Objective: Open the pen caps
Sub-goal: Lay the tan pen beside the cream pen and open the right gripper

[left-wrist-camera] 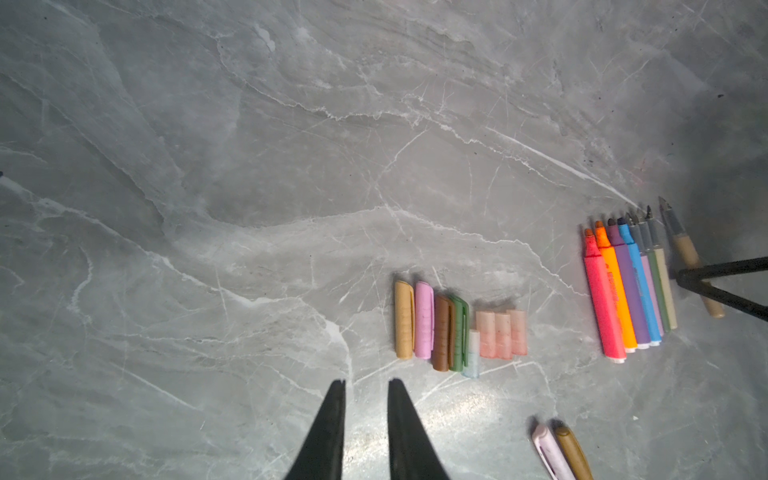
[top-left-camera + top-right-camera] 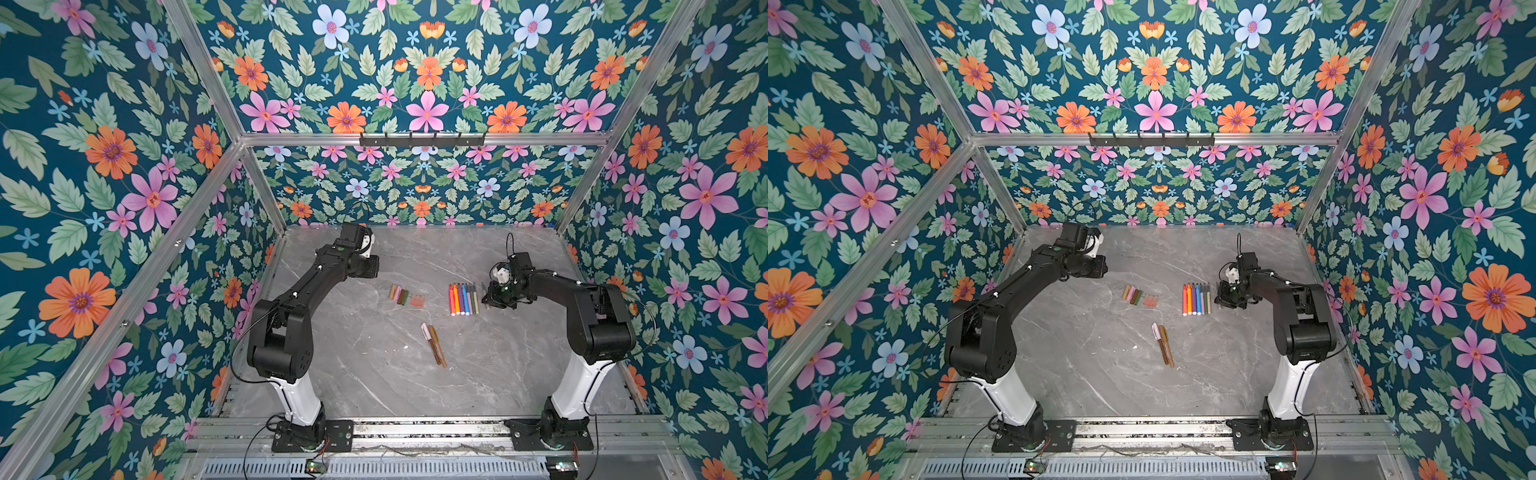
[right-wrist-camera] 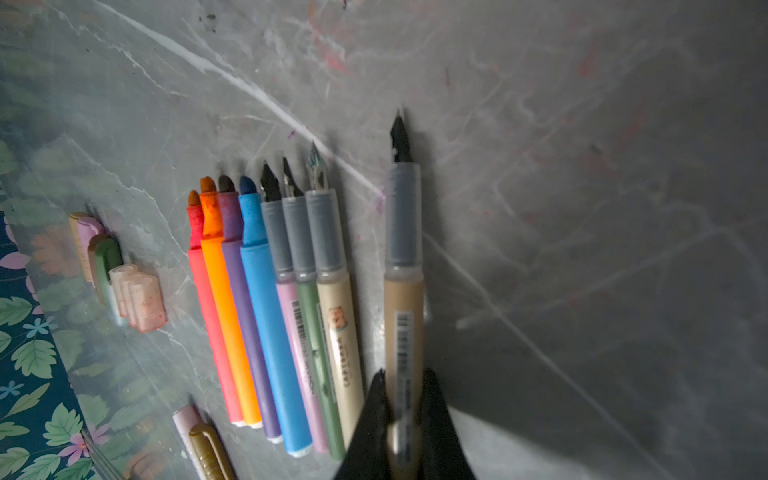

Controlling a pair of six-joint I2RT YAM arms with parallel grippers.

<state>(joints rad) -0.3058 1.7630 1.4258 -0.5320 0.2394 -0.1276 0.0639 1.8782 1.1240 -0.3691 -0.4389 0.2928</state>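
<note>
A row of uncapped pens (image 2: pixel 462 299) (image 3: pixel 270 311) lies right of the table's middle. My right gripper (image 3: pixel 404 372) is shut on a tan uncapped pen (image 3: pixel 403 299) (image 1: pixel 685 249), parallel to that row and a small gap to its right; whether it touches the table I cannot tell. Several loose pen caps (image 2: pixel 406 296) (image 1: pixel 457 328) lie side by side left of the row: tan, pink, brown, green, clear and peach. Two pens with caps on, pink and gold (image 2: pixel 434 345) (image 1: pixel 561 453), lie nearer the front. My left gripper (image 1: pixel 365 382) hovers open and empty just short of the caps.
The grey marble table (image 2: pixel 374 374) is closed in by floral walls on three sides. An aluminium rail (image 2: pixel 415 428) with both arm bases runs along the front edge. A black hook rack (image 2: pixel 422 140) hangs high on the back wall.
</note>
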